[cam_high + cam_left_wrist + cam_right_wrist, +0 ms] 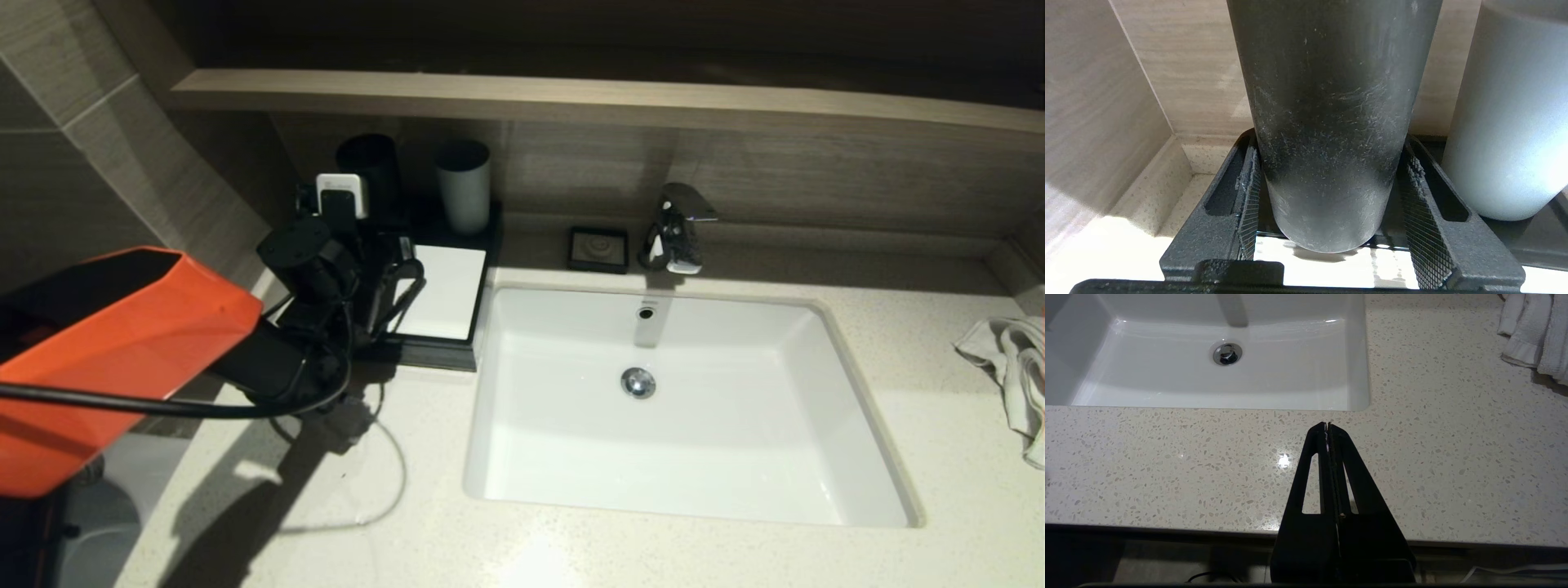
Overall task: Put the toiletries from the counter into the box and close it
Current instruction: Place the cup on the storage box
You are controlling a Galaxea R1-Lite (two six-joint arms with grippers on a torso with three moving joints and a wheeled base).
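Straddling dark cup [1331, 122] atop box [445, 298]: left end effector [1331, 192], fingers clamped against its sides.

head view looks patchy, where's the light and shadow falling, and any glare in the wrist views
Head view: the basin is brightly lit, the back wall dim, and the left arm throws a dark shadow on the counter. Left wrist view: blown-out glare under the black cup. Right wrist view: a small glint on the counter beside the shut right pincer.
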